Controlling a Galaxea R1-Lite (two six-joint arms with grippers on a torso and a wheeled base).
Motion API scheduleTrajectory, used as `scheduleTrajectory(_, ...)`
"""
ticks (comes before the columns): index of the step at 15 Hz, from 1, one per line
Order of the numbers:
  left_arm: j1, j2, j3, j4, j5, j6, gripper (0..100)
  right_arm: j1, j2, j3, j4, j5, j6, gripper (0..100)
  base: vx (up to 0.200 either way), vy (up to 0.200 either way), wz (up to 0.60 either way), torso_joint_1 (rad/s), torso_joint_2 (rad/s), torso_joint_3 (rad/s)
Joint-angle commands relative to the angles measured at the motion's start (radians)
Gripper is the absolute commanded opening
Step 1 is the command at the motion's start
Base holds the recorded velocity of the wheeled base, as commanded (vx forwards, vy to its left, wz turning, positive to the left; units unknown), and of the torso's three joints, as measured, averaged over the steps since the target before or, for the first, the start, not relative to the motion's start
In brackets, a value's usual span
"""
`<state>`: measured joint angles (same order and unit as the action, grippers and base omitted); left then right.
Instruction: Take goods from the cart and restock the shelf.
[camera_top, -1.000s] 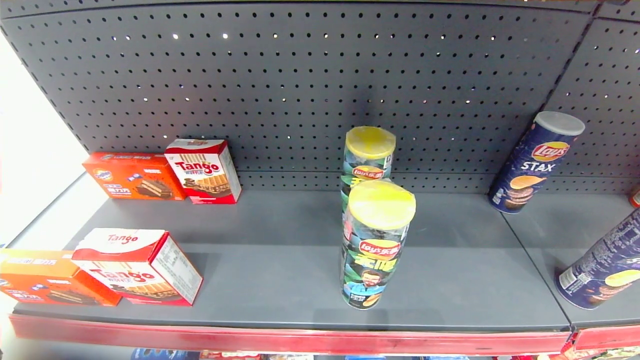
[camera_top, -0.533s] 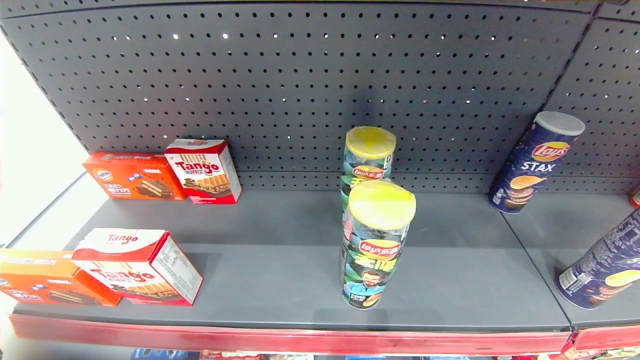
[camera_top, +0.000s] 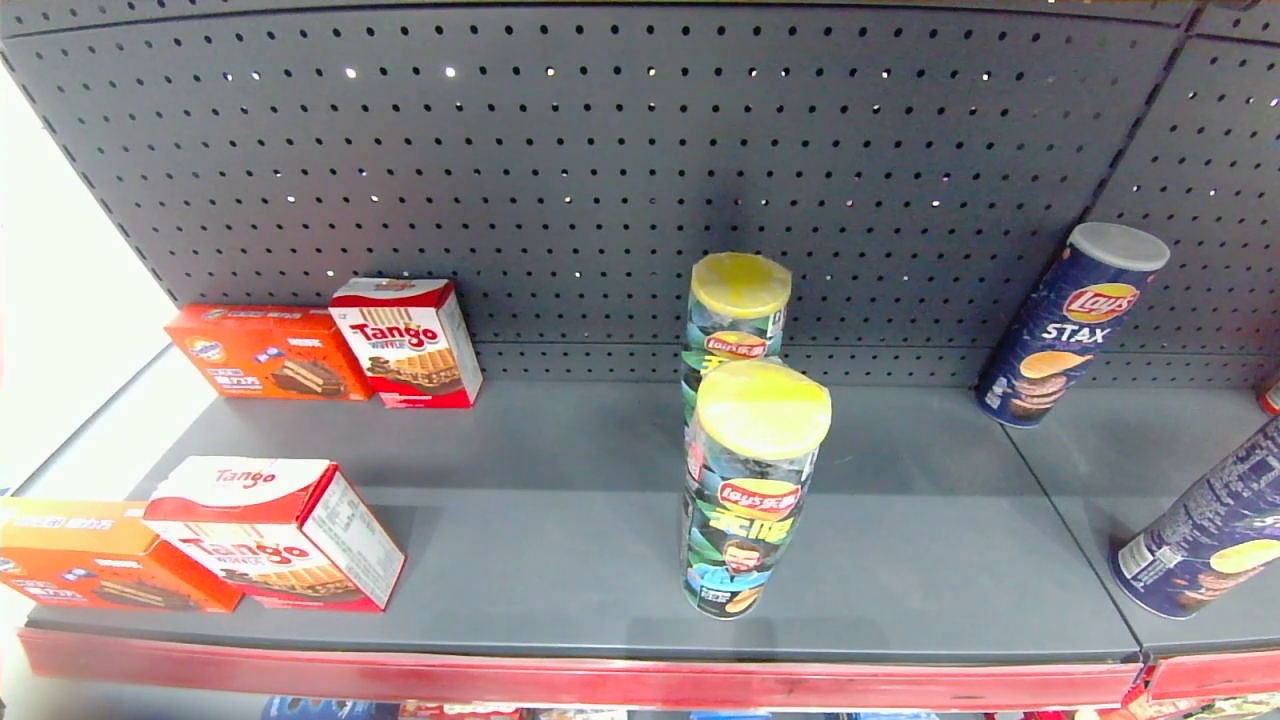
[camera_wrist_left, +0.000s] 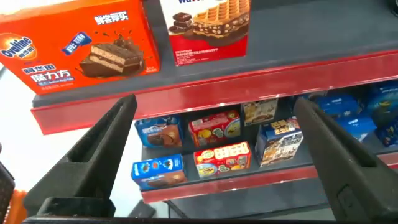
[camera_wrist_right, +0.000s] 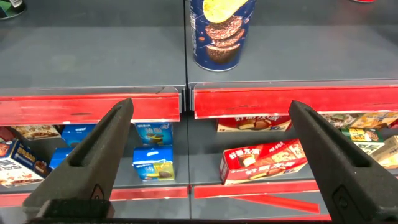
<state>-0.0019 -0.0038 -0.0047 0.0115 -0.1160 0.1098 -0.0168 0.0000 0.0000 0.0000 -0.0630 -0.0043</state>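
As before, front can (camera_top: 757, 480) upright.

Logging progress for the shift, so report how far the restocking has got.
Done, by the look of it: two yellow-lidded cans stand one behind the other centrally, with boxes to the left and blue cans to the right. In hand: nothing; the left gripper and right gripper are open and empty before the red front edge. Left: the bare shelf between boxes and cans.

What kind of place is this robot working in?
Most likely a shop aisle: a pegboard-backed shelf with a red price rail, stocked with chip cans and wafer boxes.
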Motion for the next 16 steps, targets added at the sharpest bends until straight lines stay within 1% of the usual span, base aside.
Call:
scheduleTrajectory(1, 0.000, 0.004, 0.002, 0.001, 0.007, -0.012, 100, 0.000, 0.000, 0.000, 0.000, 0.000, 0.000, 100, 0.000, 0.000, 0.00, 0.000, 0.00, 0.000)
scheduleTrajectory(2, 0.000, 0.004, 0.002, 0.001, 0.019, -0.025, 100, 0.000, 0.000, 0.000, 0.000, 0.000, 0.000, 100, 0.000, 0.000, 0.00, 0.000, 0.00, 0.000)
scheduleTrajectory(3, 0.000, 0.004, 0.002, -0.001, 0.036, -0.027, 100, 0.000, 0.000, 0.000, 0.000, 0.000, 0.000, 100, 0.000, -0.200, 0.00, 0.007, 0.01, -0.002)
scheduleTrajectory(5, 0.000, 0.004, 0.002, -0.002, 0.035, -0.025, 100, 0.000, 0.000, 0.000, 0.000, 0.000, 0.000, 100, 0.000, -0.200, 0.00, 0.000, 0.00, 0.005)
scheduleTrajectory(6, 0.002, 0.004, 0.002, -0.001, 0.039, -0.047, 100, 0.000, 0.000, 0.000, 0.000, 0.000, 0.000, 100, 0.000, 0.000, 0.00, 0.000, 0.00, 0.000)
scheduleTrajectory(7, 0.002, 0.004, 0.002, -0.001, 0.039, -0.047, 100, 0.000, 0.000, 0.000, 0.000, 0.000, 0.000, 100, 0.000, 0.000, 0.00, 0.000, 0.00, 0.000)
scheduleTrajectory(8, 0.002, 0.004, 0.002, -0.001, 0.042, -0.059, 100, 0.000, 0.000, 0.000, 0.000, 0.000, -0.002, 100, 0.000, 0.000, 0.00, 0.000, 0.00, 0.000)
scheduleTrajectory(16, 0.002, 0.004, 0.003, -0.002, 0.041, -0.059, 100, 0.000, 0.000, 0.000, 0.000, 0.000, -0.002, 100, 0.000, 0.000, 0.00, 0.000, 0.00, 0.000)
